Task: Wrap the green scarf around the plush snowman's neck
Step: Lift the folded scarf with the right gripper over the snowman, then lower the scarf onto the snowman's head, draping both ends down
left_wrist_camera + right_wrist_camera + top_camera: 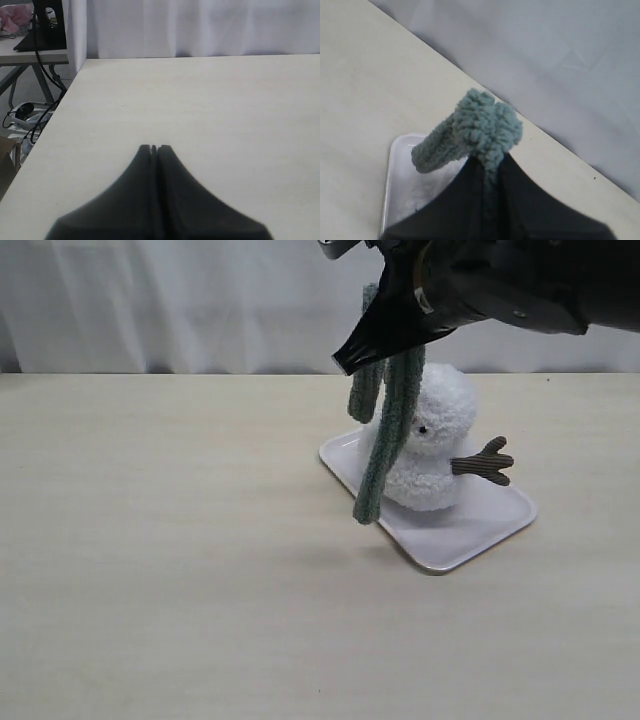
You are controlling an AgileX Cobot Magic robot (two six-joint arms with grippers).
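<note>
The plush snowman (443, 435) stands on a white tray (478, 532), one brown twig arm (485, 462) sticking out to the right. The green scarf (385, 445) hangs folded from my right gripper (352, 356), which is shut on it above and just left of the snowman's head. A long strand drops in front of the snowman's body to the tray's near edge, and a short strand (362, 400) hangs beside it. The scarf covers part of the neck. In the right wrist view the scarf (485, 127) bunches at the shut gripper (488, 161). My left gripper (154, 148) is shut and empty over bare table.
The beige table (160, 560) reaches back to a white curtain (180, 300). In the left wrist view the table's left edge (60, 105) shows, with cables and a stand on the floor beyond it. The tray's corner (400, 165) lies under the right gripper.
</note>
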